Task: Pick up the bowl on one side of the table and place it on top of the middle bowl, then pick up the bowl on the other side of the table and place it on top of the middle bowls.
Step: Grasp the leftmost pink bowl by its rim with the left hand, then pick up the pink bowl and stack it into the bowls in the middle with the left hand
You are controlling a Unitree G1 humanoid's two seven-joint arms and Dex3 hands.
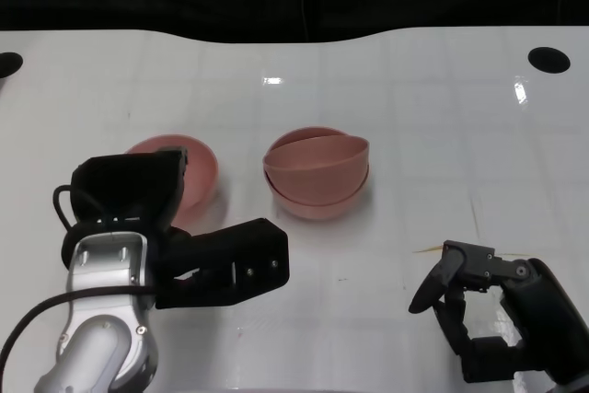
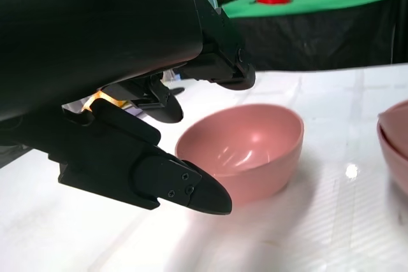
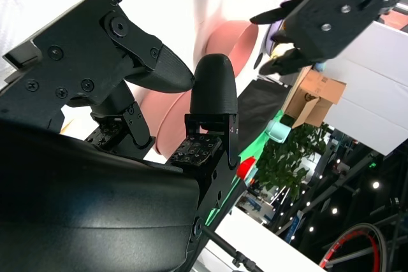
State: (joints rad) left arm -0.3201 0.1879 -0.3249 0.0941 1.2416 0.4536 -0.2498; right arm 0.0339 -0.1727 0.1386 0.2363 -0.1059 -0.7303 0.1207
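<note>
Two pink bowls (image 1: 317, 175) are stacked in the middle of the white table (image 1: 442, 117), the upper one sitting tilted in the lower. A single pink bowl (image 1: 195, 170) stands upright to their left, partly hidden behind my left hand (image 1: 175, 232). In the left wrist view that bowl (image 2: 245, 151) lies just beyond my spread fingers (image 2: 166, 179), which hold nothing and do not touch it. My right hand (image 1: 488, 310) hovers low at the near right, fingers closed and empty, well away from the stack. In the right wrist view the pink bowls (image 3: 226, 39) show behind its fingers (image 3: 213, 93).
Black round holes sit in the table's far corners (image 1: 549, 59). The dark table edge runs along the back. The stack (image 2: 395, 144) shows at the edge of the left wrist view. My left hand (image 3: 331, 11) also appears in the right wrist view.
</note>
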